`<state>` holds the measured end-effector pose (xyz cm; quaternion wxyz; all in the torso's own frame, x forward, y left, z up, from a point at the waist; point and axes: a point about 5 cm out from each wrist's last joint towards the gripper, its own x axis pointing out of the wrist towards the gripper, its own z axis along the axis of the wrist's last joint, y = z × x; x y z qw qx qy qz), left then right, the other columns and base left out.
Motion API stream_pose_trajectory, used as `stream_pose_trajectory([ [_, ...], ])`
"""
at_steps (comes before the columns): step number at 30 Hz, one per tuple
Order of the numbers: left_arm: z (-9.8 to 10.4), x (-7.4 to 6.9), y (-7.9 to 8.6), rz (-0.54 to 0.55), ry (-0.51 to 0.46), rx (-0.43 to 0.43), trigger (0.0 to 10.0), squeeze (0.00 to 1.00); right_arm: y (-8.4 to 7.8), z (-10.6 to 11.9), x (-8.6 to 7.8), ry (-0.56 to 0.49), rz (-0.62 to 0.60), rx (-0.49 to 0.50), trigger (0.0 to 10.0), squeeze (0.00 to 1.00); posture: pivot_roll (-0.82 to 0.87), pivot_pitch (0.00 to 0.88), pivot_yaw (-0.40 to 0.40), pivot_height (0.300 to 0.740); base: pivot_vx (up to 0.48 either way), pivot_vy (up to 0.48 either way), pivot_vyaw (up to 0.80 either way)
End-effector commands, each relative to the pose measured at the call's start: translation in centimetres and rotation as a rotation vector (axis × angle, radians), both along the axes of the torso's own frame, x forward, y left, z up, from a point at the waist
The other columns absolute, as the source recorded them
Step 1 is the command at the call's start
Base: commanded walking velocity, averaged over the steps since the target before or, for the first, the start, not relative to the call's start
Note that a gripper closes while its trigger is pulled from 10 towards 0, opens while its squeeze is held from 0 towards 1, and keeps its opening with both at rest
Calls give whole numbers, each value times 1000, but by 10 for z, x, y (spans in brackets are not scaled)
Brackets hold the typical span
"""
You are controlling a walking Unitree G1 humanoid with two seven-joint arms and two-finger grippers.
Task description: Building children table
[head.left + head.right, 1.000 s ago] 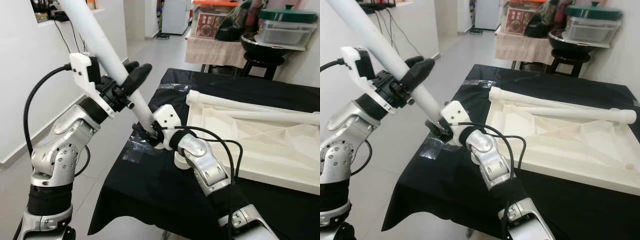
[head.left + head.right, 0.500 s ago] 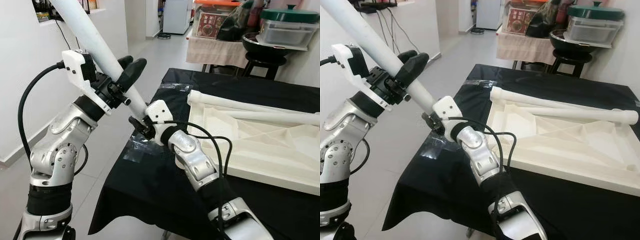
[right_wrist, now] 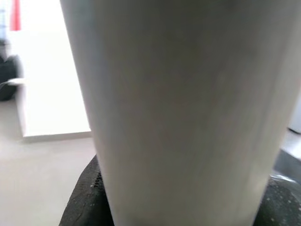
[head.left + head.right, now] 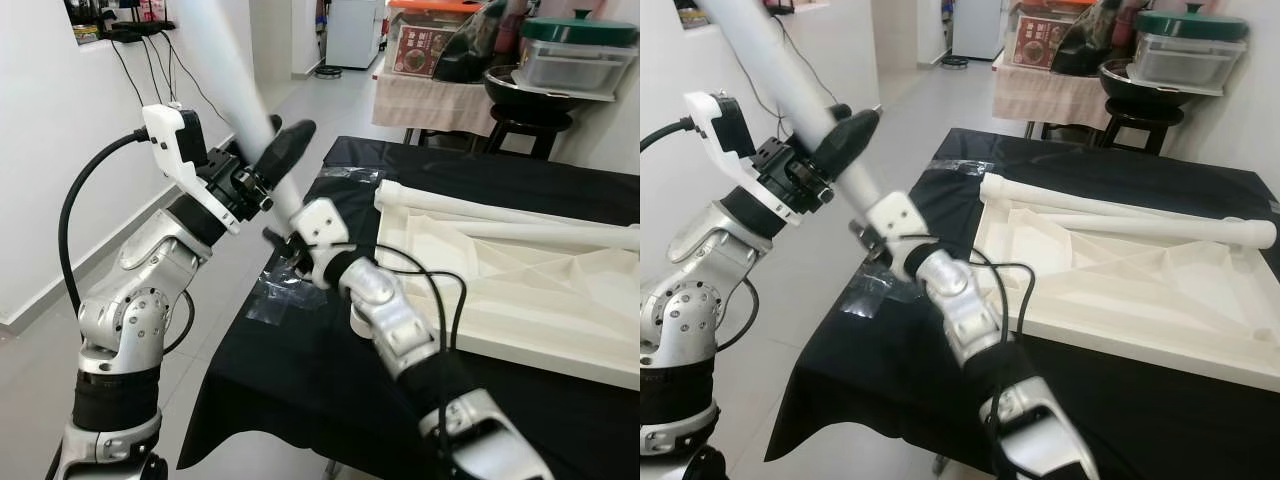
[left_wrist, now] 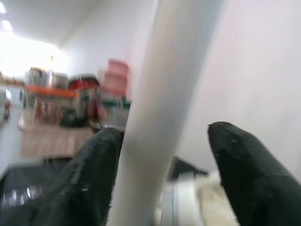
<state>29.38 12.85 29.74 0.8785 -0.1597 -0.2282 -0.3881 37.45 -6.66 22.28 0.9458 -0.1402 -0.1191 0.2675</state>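
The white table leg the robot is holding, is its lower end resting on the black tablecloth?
No, the white table leg hangs tilted beside the black tablecloth, its lower end held in the right gripper.

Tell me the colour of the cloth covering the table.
Black, plain with no pattern; the cloth shows best in the right eye view.
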Motion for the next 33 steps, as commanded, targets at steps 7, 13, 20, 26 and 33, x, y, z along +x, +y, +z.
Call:
stream_pose_trajectory([
  [7, -27, -7, 26, 82, 101, 69, 10000, 1000, -32, 4, 12, 25, -64, 93, 0, 0, 7, 10, -34, 740, 0, 0, 0],
  [13, -86, -36, 43, 175, 297, 212, 10000, 1000, -61, 5, 14, 66, 64, 253, 0, 0, 33, 89, -45, 740, 0, 0, 0],
  [20, -127, -75, 24, 100, 428, 361, 10000, 0, -62, -23, -2, 169, 333, 190, 10000, 0, 35, 165, -39, 740, 0, 0, 0],
  [26, -131, -93, 23, 90, 403, 502, 10000, 0, -63, -36, -13, 248, 478, 178, 10000, 0, 54, 230, -28, 740, 0, 0, 0],
  [33, -127, -119, 16, 98, 356, 587, 10000, 0, -75, -33, -17, 244, 555, 168, 10000, 0, 61, 299, -1, 740, 0, 0, 0],
])
